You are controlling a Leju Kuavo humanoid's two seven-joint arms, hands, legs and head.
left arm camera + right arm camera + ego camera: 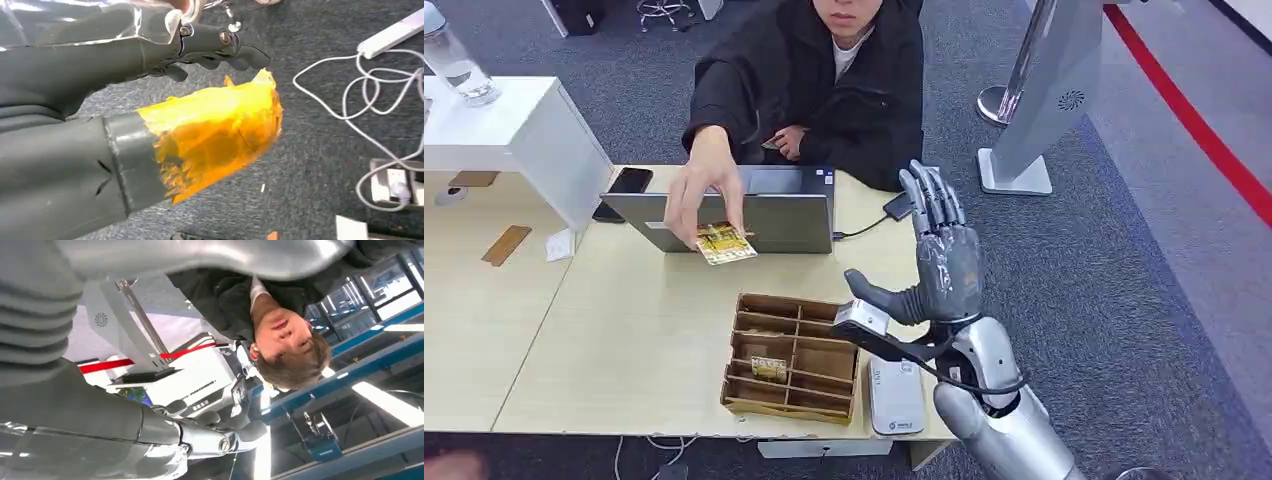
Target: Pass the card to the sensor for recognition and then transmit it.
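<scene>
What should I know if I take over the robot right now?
Right hand: raised beside the table, fingers apart, holding nothing.
Left hand: hanging over the carpet, holding nothing; thumb wrapped in orange tape.
Card: in the person's hand, in front of the laptop.
Another card lies in the wooden tray.
Done: handover looks finished.
Left: whether it was scanned cannot be told.
</scene>
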